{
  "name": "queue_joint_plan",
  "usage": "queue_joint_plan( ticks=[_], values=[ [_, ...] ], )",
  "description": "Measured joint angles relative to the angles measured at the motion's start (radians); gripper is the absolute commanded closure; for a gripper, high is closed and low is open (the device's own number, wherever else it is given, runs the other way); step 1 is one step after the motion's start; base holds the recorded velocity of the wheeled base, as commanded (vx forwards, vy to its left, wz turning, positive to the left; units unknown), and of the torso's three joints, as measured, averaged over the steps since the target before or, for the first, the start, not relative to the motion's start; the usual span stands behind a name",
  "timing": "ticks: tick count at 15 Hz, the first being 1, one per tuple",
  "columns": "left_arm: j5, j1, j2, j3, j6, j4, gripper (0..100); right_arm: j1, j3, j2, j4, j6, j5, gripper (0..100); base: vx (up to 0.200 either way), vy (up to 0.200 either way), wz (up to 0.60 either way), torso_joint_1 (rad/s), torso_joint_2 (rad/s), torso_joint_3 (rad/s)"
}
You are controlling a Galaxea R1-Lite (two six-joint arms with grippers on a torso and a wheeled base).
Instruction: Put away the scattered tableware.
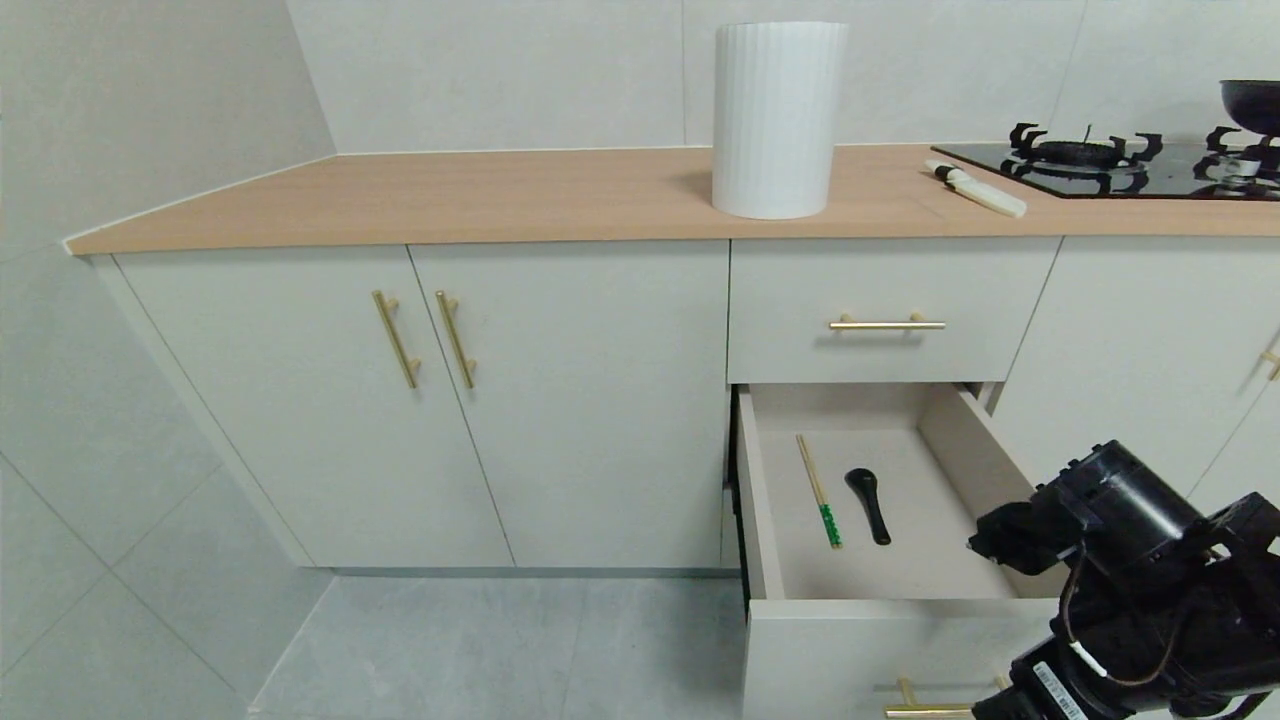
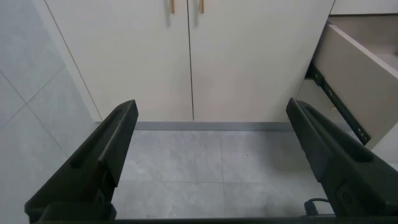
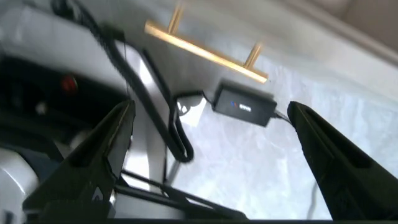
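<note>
The lower drawer [image 1: 757,500] stands pulled out. On its floor lie a pair of chopsticks [image 1: 820,492] with green ends and a black spoon [image 1: 870,505], side by side. A knife [image 1: 975,188] in pale colours rests on the wooden counter beside the stove. My right arm [image 1: 1130,560] hangs at the drawer's front right corner. My right gripper [image 3: 211,112] is open and holds nothing, with the drawer's gold handle [image 3: 205,50] beyond it. My left gripper [image 2: 211,106] is open and holds nothing, well above the floor facing the cabinet doors, the open drawer [image 2: 360,68] off to one side.
A tall white ribbed cylinder [image 1: 775,120] stands on the counter [image 1: 450,200]. A black gas stove [image 1: 1110,160] with a dark pot [image 1: 1250,100] sits at the far right. A shut drawer [image 1: 885,310] lies above the open one, and double cabinet doors [image 1: 430,400] are to the left.
</note>
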Motion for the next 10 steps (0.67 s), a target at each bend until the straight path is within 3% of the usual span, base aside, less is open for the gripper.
queue_joint_plan(
  ticks=[10],
  values=[
    [0.000, 0.000, 0.000, 0.000, 0.000, 0.000, 0, -0.022, -0.046, 0.159, -0.028, 0.082, -0.009, 0, 0.000, 0.000, 0.00, 0.000, 0.00, 0.000]
  ],
)
